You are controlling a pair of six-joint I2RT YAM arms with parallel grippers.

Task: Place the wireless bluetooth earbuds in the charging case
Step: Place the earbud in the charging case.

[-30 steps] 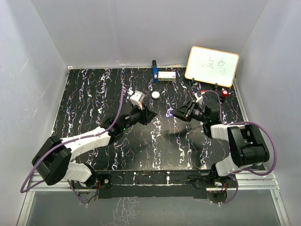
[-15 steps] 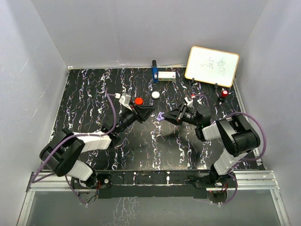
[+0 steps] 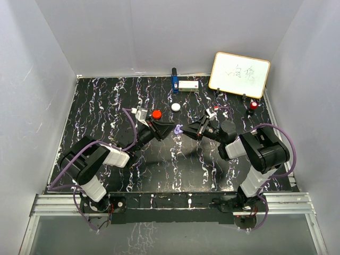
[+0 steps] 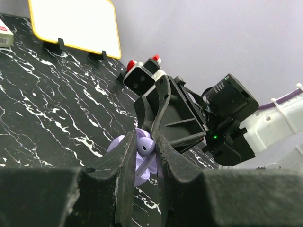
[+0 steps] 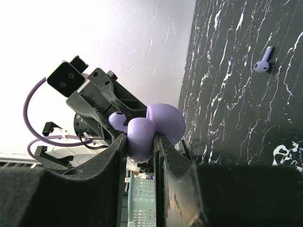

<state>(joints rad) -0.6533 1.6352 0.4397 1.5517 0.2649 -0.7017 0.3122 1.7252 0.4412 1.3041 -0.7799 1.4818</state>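
Fingers of right gripper (image 5: 139, 144), over middle of black marbled table (image 3: 106, 106): nearly closed, clamping purple charging case (image 5: 163, 123), lid open; fingers of left gripper (image 4: 146, 140): pinched tight on one purple earbud (image 4: 143, 148), just beside the case; second purple earbud (image 5: 262, 64): loose on table, well apart.

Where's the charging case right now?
The open purple case is clamped in the right gripper, held over the middle of the table in the top view, facing the left gripper, which pinches an earbud.
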